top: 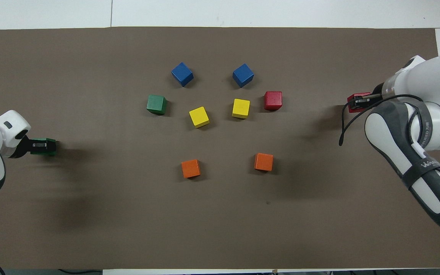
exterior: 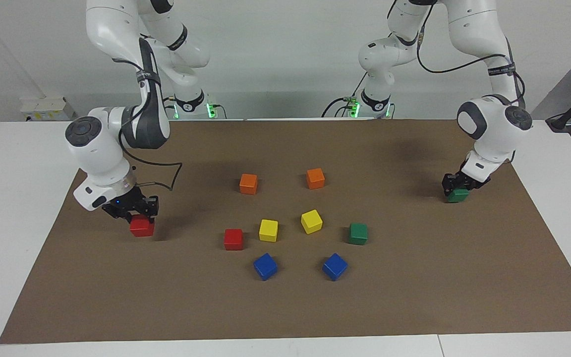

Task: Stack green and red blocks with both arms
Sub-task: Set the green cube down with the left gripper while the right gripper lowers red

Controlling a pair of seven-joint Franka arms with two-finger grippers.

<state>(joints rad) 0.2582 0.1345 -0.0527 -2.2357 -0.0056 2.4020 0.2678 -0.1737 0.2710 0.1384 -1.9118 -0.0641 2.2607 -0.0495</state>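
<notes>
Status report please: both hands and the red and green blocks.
Right hand shut on red block, low over mat. Left hand shut on green block. Second red block, second green block unstacked. Nothing obstructing.

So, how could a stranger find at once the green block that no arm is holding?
Look at the brown mat, at the cluster of cubes in its middle. The free green block lies at the cluster's edge toward the left arm's end, beside a yellow cube. It is the only green cube there.

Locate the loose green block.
The loose green block sits on the brown mat, beside a yellow block and nearer the robots than a blue block.
</notes>
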